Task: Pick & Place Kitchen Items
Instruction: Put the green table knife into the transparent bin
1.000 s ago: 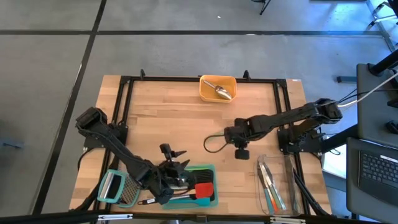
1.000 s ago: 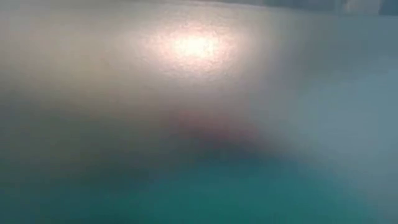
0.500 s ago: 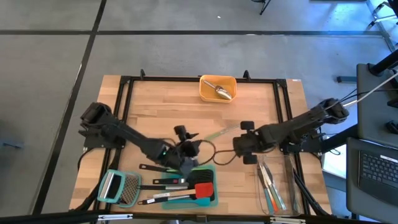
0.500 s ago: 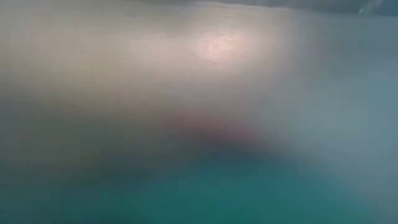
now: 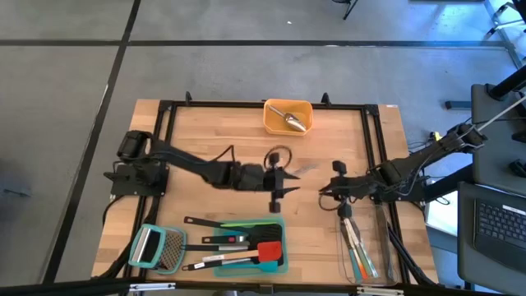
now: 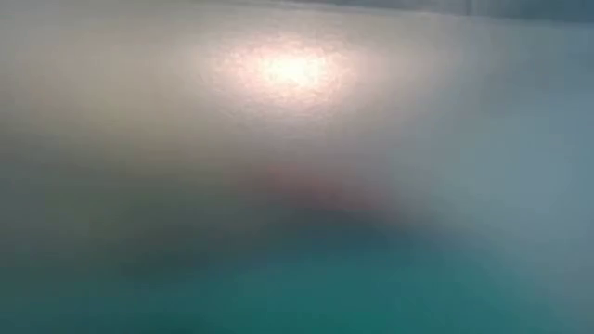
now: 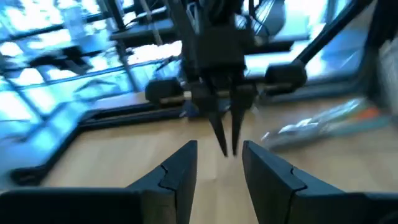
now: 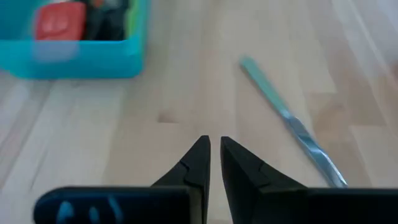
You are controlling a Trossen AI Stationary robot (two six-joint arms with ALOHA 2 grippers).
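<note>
Left end effector [image 5: 279,182] spread, empty, mid-counter [image 5: 205,140]; right end effector [image 5: 329,191] pressed together (nothing held) near spatula [image 8: 289,121].

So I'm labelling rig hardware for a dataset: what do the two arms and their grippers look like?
Both arms are dark, near-black, slim and jointed, each mounted on a dark block at a table side. A thin black cable loops beside the left gripper; the right gripper looks alike. Up close, each gripper has two dark, tapering, wedge-shaped fingers. The right wrist housing shows faint blue markings, unreadable.
</note>
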